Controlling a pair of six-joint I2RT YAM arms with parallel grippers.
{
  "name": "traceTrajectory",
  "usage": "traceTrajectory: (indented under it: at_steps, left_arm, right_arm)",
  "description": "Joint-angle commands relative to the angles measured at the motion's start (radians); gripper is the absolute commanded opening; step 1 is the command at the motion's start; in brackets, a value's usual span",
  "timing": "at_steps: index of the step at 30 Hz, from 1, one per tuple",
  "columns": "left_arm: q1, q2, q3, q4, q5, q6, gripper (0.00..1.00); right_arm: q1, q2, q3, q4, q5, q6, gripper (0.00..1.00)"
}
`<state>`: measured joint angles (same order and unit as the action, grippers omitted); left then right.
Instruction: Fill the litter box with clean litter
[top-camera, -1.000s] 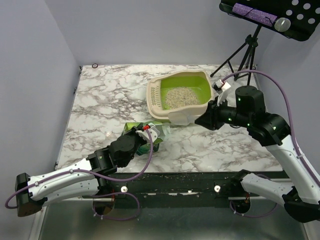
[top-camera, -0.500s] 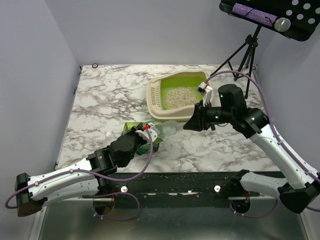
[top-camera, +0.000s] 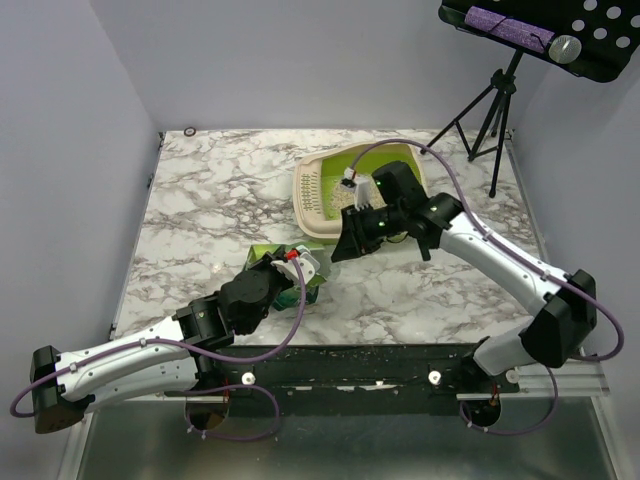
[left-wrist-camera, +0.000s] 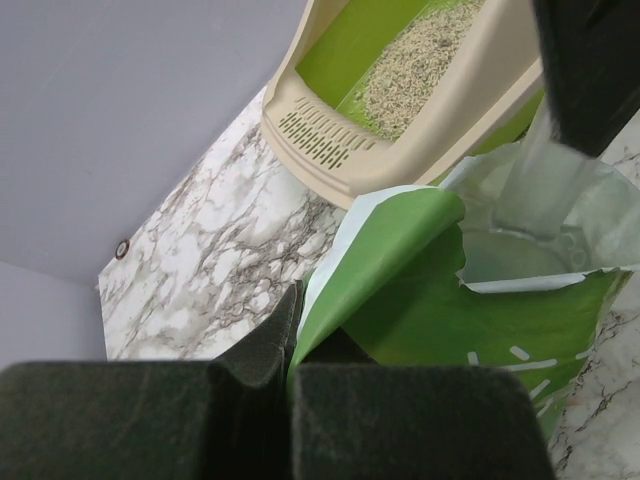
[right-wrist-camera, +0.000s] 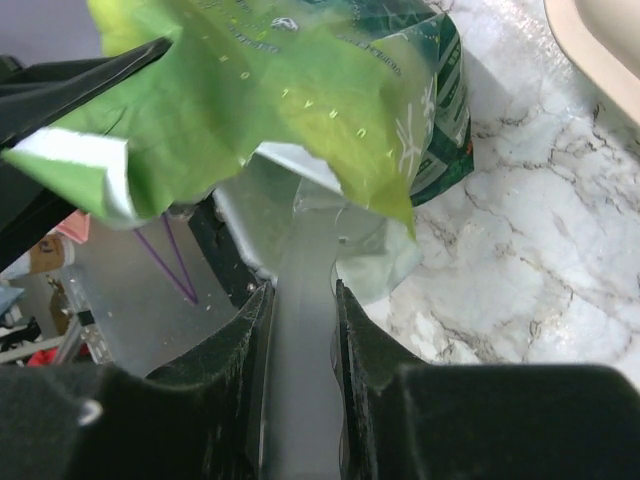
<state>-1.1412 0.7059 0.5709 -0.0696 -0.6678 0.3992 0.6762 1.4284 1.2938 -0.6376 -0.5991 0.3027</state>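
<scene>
Left end effector (left-wrist-camera: 292, 345) pinching green bag (left-wrist-camera: 420, 290); right end effector (right-wrist-camera: 300, 300) narrow, gripping clear scoop (right-wrist-camera: 300, 235).

right gripper (top-camera: 338, 250) and bag (top-camera: 260, 257) crowd the litter box (top-camera: 312, 195) near corner, open table (top-camera: 200, 190) to the left

I see a white desk (top-camera: 230, 190) with grey marble swirls in the middle of the picture. Plain pale grey walls (top-camera: 300, 60) stand at its left and back. In the upper right, a black tripod (top-camera: 503, 82) holds a black tray with holes (top-camera: 600, 57), and a purple strip (top-camera: 510, 28) lies on it. A small dark ring (top-camera: 190, 131) sits at the desk's back left corner.
</scene>
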Motion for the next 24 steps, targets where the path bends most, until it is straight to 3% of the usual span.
traceTrajectory:
  at_steps: [1,7,13,17,24]
  left_arm:
    - [-0.014,-0.009,0.021,0.044,0.0,-0.017,0.0]
    - [-0.014,-0.008,0.021,0.045,0.002,-0.016,0.0]
    - [-0.014,-0.009,0.02,0.044,-0.003,-0.016,0.0]
    - [-0.014,-0.013,0.02,0.045,-0.006,-0.013,0.0]
    - [-0.014,-0.016,0.018,0.047,-0.004,-0.011,0.0]
  right_arm:
    - [0.046,0.098,0.088,-0.023,0.114,-0.028,0.0]
    - [0.102,0.233,0.168,-0.102,0.217,-0.074,0.0]
    - [0.111,0.299,0.128,-0.036,0.087,-0.06,0.0]
    - [0.109,0.297,0.04,0.114,-0.022,0.004,0.0]
    - [0.094,0.212,-0.206,0.519,-0.195,0.206,0.0]
